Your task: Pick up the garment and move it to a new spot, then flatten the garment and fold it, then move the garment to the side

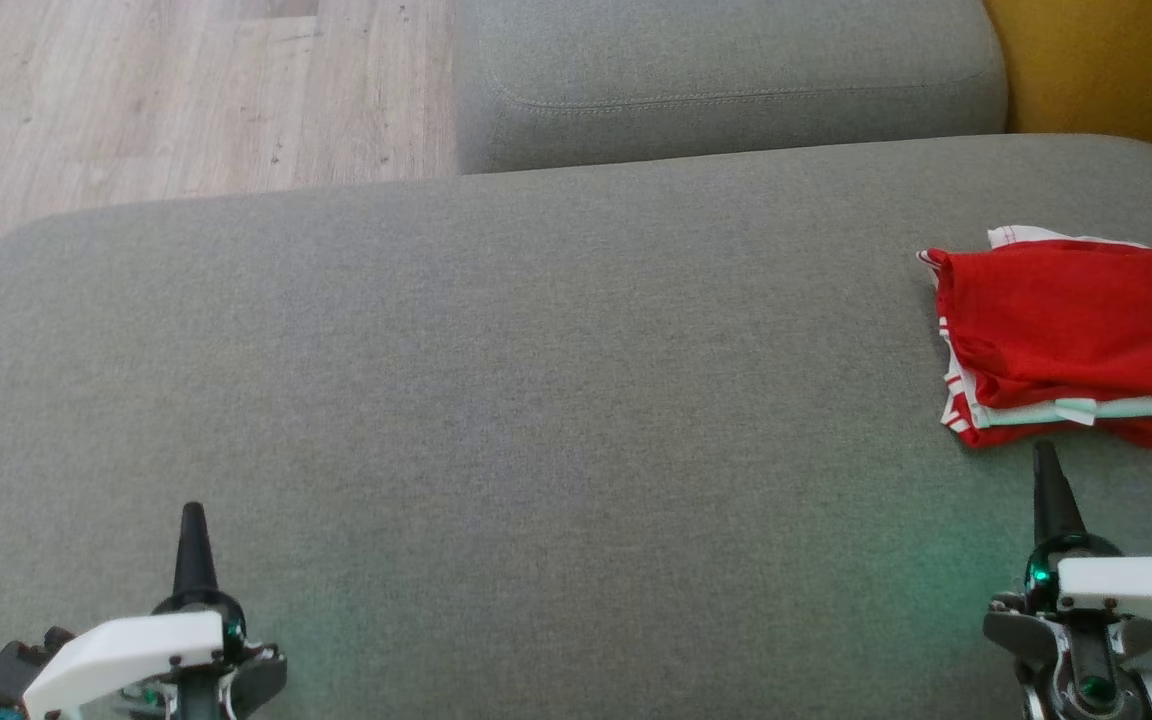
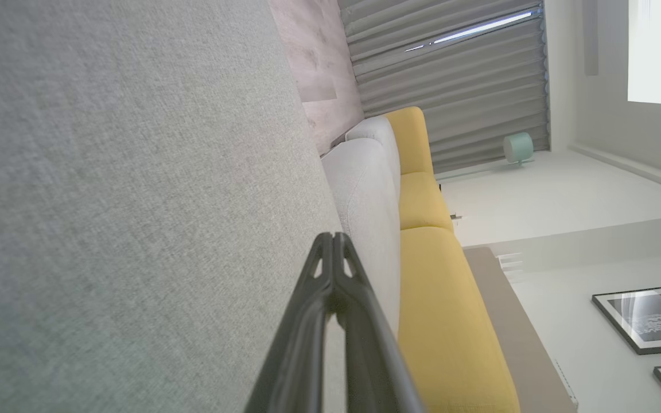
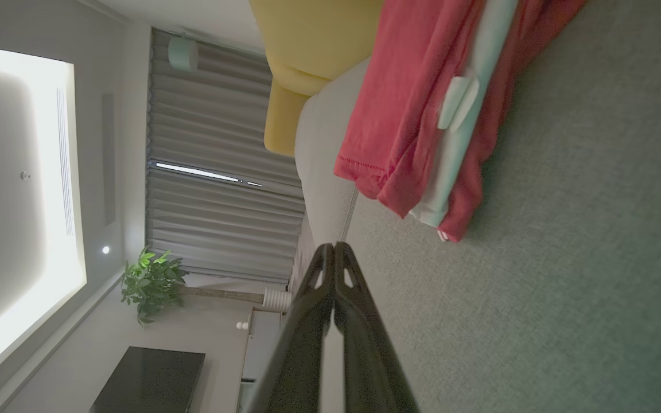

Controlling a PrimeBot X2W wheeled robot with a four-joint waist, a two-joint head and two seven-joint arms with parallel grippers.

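Note:
The garment is red with white trim, folded into a flat stack at the right edge of the grey sofa seat. In the right wrist view the garment lies just beyond the fingertips. My right gripper is shut and empty, hovering just in front of the garment's near edge; it shows shut too in its own view. My left gripper is shut and empty at the lower left, far from the garment, its tips pressed together in the left wrist view.
A second grey cushion lies beyond the seat, with a yellow cushion at the far right. Wooden floor shows at the upper left. The seat's left and middle are bare fabric.

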